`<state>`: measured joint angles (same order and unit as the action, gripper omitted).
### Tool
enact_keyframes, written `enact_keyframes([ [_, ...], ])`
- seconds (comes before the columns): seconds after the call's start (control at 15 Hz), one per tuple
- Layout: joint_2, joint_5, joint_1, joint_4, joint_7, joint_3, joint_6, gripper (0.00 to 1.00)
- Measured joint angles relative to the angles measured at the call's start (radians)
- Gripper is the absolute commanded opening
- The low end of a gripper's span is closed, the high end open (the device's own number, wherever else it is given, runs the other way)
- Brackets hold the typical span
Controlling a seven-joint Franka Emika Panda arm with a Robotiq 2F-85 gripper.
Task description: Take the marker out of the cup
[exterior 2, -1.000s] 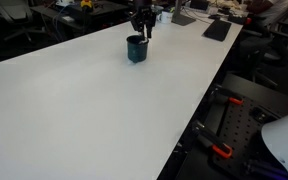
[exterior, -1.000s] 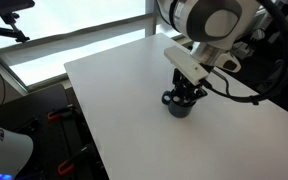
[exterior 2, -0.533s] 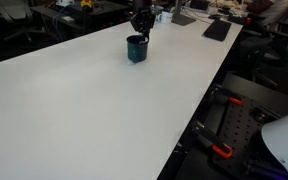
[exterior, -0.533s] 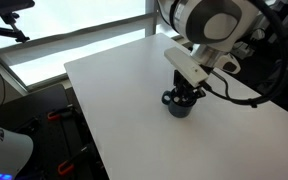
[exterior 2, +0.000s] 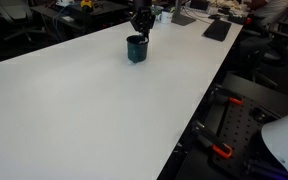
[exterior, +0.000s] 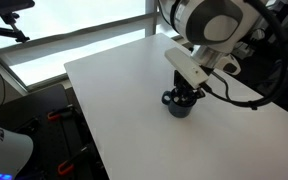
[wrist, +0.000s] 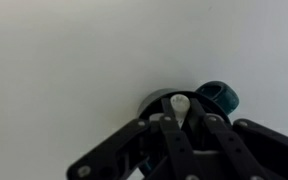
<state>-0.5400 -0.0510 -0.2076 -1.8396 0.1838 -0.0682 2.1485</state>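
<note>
The dark navy cup (exterior: 178,107) stands on the white table (exterior: 114,90), handle to the side; it also shows in an exterior view (exterior 2: 136,49). My gripper (exterior: 187,94) hangs straight over it with the fingers down in its mouth, also seen from afar (exterior 2: 141,24). In the wrist view the cup's rim (wrist: 152,100) and its handle (wrist: 222,96) show beyond the fingers. The pale end of the marker (wrist: 178,102) stands upright between the two fingers. My gripper (wrist: 180,120) looks closed on it. The marker's lower part is hidden inside the cup.
The table's near edge (exterior: 84,120) drops off to black equipment with red clamps below. A dark keyboard-like object (exterior 2: 217,30) lies at the far end of the table. A black cable (exterior: 234,96) loops beside the arm.
</note>
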Motion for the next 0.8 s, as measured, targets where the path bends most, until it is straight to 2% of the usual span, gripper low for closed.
enact_keyframes([
  [0.4, 0.030, 0.000, -0.004, 0.026, -0.004, -0.013, -0.023, 0.05],
  [0.8, 0.190, 0.002, -0.005, 0.039, -0.010, -0.032, -0.041, 0.05],
])
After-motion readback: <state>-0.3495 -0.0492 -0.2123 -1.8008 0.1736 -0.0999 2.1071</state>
